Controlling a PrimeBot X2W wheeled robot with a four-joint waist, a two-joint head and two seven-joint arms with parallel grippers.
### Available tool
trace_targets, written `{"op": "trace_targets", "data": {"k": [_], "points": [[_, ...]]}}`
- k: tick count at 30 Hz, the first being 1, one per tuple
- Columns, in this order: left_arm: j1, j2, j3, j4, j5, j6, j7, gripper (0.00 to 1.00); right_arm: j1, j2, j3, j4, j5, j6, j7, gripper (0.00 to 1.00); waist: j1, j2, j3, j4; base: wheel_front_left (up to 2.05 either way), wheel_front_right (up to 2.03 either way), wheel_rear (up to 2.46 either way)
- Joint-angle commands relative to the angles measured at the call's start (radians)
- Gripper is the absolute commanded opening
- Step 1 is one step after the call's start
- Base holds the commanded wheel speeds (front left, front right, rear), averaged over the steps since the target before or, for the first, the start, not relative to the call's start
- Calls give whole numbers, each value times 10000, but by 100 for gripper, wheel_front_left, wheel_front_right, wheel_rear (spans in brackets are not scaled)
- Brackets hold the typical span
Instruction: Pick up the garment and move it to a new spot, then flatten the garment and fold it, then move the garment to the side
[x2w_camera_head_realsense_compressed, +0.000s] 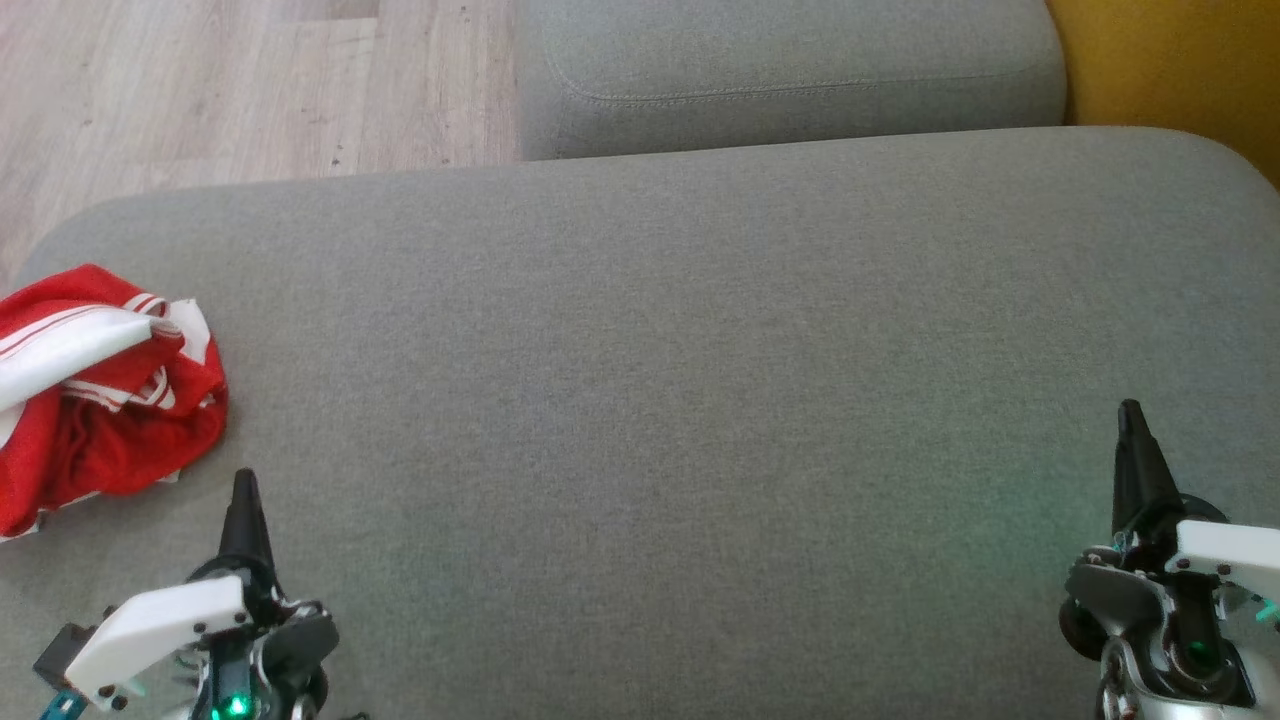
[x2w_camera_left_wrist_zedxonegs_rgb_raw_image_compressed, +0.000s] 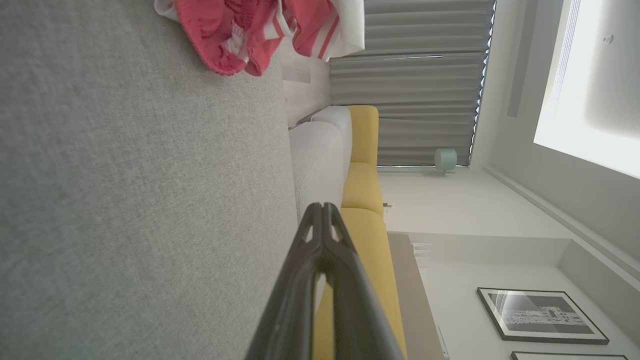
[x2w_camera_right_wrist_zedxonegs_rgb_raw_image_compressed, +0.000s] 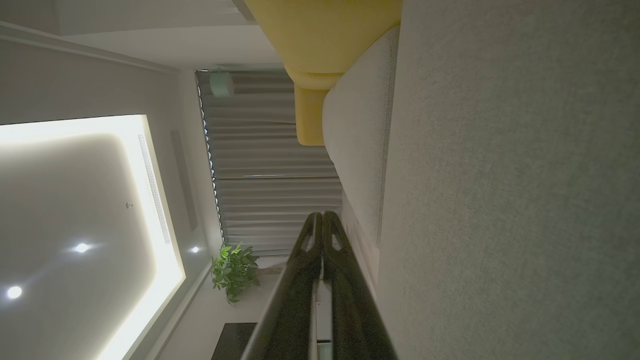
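Both claws first, since they're right under my head cam. Left claw (x2w_camera_head_realsense_compressed: 243, 490) is at the lower left, fingers pressed together into one dark point, pinching nothing. Right claw (x2w_camera_head_realsense_compressed: 1130, 420) is at the lower right, same deal: pressed together, empty. They're well apart, both over the big grey cushion (x2w_camera_head_realsense_compressed: 650, 400). Neither one touches the fabric.

The garment (x2w_camera_head_realsense_compressed: 100, 400) is a crumpled heap, red with white stripes, at the cushion's left end. It's near my left claw, up and to its left, but not touching it. Part of it runs off the picture's left side.

From the head view I also get a second grey cushion (x2w_camera_head_realsense_compressed: 790, 70) behind the big one, wood floor (x2w_camera_head_realsense_compressed: 200, 90) to its left and a yellow sofa (x2w_camera_head_realsense_compressed: 1170, 60) at the far right corner.

Left wrist view is where the closed fingertips (x2w_camera_left_wrist_zedxonegs_rgb_raw_image_compressed: 327, 220) look clearest, with the garment's red hem further along the cushion, plus grey curtains (x2w_camera_left_wrist_zedxonegs_rgb_raw_image_compressed: 425, 100) and a framed picture (x2w_camera_left_wrist_zedxonegs_rgb_raw_image_compressed: 542, 315) on the wall.

Right wrist view adds a potted plant (x2w_camera_right_wrist_zedxonegs_rgb_raw_image_compressed: 234, 270) and a lit ceiling panel (x2w_camera_right_wrist_zedxonegs_rgb_raw_image_compressed: 75, 200).
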Motion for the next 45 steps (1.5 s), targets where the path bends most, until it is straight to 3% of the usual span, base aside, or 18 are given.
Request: {"op": "trace_targets", "data": {"k": [1,8,9,23,45], "points": [[-169,64,386,-375,-55,-67,71,0,-179,-47,206,-409,71,-7,57,0,0,0,0,0,0,0,0],[-169,64,385,-375,-55,-67,71,0,-179,-47,206,-409,71,-7,57,0,0,0,0,0,0,0,0],[1,-3,-10,34,1,8,-8,100,-1,4,6,39,-1,0,-2,100,0,0,0,0,0,0,0],[-3,127,-143,411,481,3,-319,100,-152,-70,358,398,-306,-1,-290,100,0,0,31,-7,0,0,0],[-610,398,-425,628,3600,-10,-964,100,-1260,-197,1063,1101,-2993,-2,-963,100,0,0,203,-35,0,0,0]]}}
